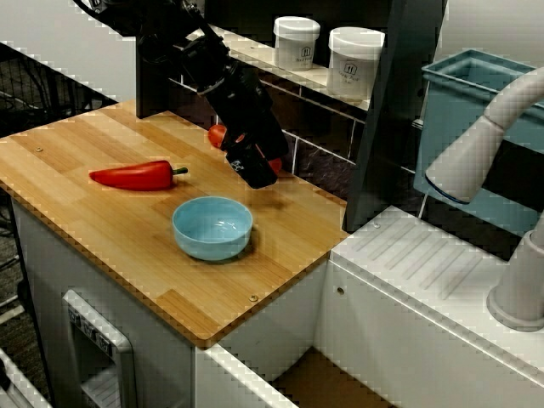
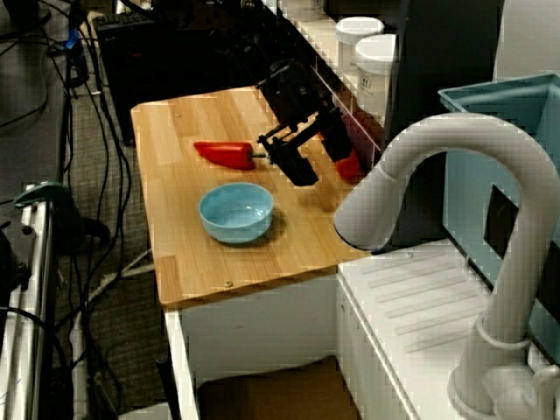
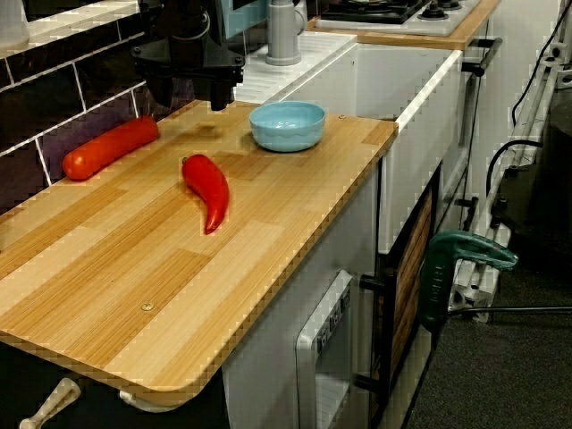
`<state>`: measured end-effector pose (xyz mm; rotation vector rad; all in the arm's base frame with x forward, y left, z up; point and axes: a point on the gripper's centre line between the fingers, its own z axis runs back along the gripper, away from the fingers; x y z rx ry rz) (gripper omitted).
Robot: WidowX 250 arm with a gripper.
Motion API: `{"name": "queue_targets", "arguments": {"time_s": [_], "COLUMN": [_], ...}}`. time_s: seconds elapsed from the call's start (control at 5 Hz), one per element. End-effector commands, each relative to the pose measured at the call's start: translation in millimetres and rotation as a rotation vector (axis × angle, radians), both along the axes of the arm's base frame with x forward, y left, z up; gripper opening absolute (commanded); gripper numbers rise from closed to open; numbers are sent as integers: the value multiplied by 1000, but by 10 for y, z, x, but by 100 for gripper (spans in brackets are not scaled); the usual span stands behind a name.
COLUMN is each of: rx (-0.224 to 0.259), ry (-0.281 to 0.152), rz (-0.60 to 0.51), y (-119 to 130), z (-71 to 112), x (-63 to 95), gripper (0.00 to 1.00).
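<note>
Over the back of the wooden surface (image 1: pixel 85 212), the gripper (image 2: pixel 317 164) hovers with its fingers spread and empty, just beside one end of the long red-orange vegetable (image 3: pixel 109 147) lying along the tiled wall. Nothing is lifted. The red pepper (image 1: pixel 134 176) lies apart, and the blue bowl (image 1: pixel 212 227) nearby sits empty.

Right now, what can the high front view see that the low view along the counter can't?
Only the high front view shows both white jars whole and the faucet's bent spout. Only the low view along the counter shows a stove, a green clamp and the whole long red vegetable by the tiled wall. Both show the red pepper, the blue bowl, the wooden counter and the black gripper, jaws open.
</note>
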<state>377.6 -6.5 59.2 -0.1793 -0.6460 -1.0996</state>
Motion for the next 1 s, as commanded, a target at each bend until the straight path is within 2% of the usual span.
{"name": "queue_targets", "arguments": {"time_s": [0.0, 0.8], "rx": [14, 11], "ry": [-39, -24], "rz": [10, 42], "y": [-2, 53], "z": [79, -44], "x": [140, 250], "gripper": [100, 100]}}
